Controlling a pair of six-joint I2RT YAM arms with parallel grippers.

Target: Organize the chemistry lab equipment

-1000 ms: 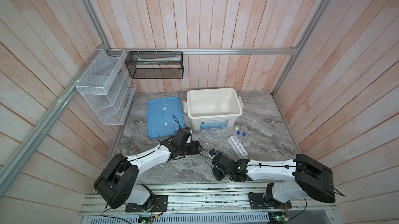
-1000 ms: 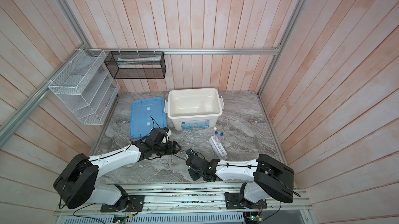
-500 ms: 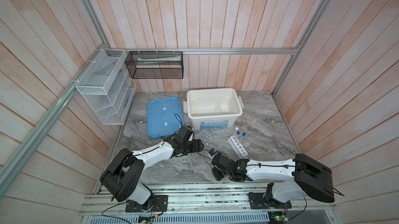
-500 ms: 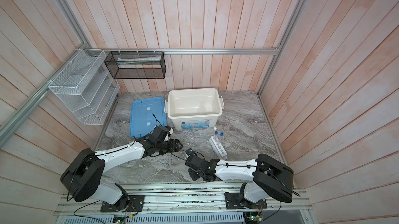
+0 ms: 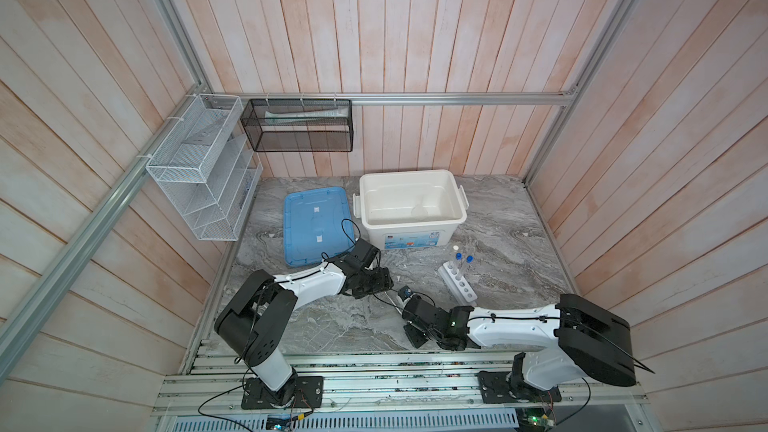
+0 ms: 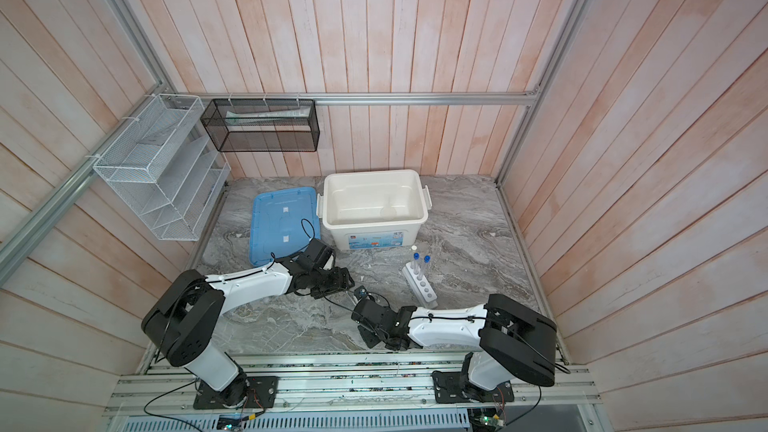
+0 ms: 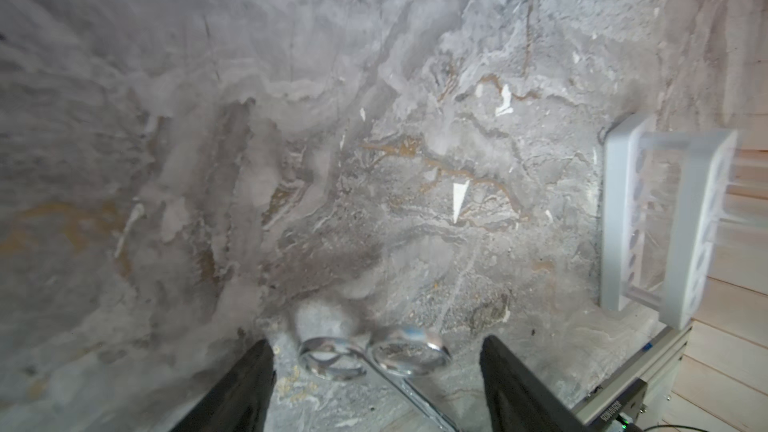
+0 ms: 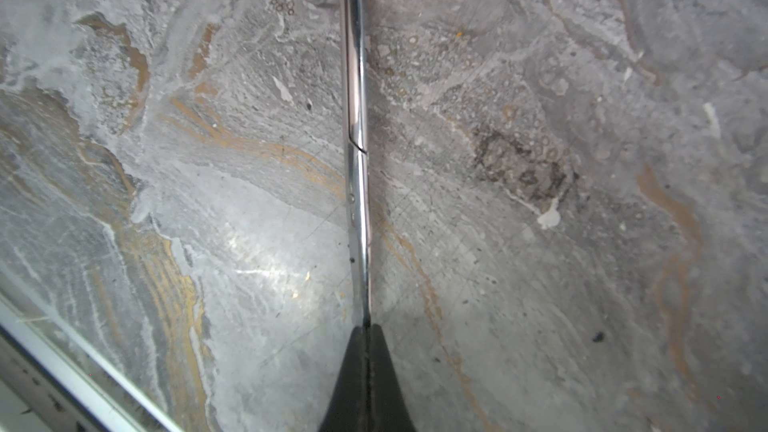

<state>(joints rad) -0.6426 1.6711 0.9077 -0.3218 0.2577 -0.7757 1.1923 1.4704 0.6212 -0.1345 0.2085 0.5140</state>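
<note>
Right wrist view gives what the top views can't: right gripper is clamped on the blade tips of the small steel scissors, blades closed, shaft running straight away from the jaws. Left wrist view adds the finger rings sitting between the wide-spread jaws of the left gripper, no contact visible. In both top views the scissors are only a thin line at lower centre, long axis diagonal, rings toward upper left, tips lower right; white six-hole rack stands just right of them.
</note>
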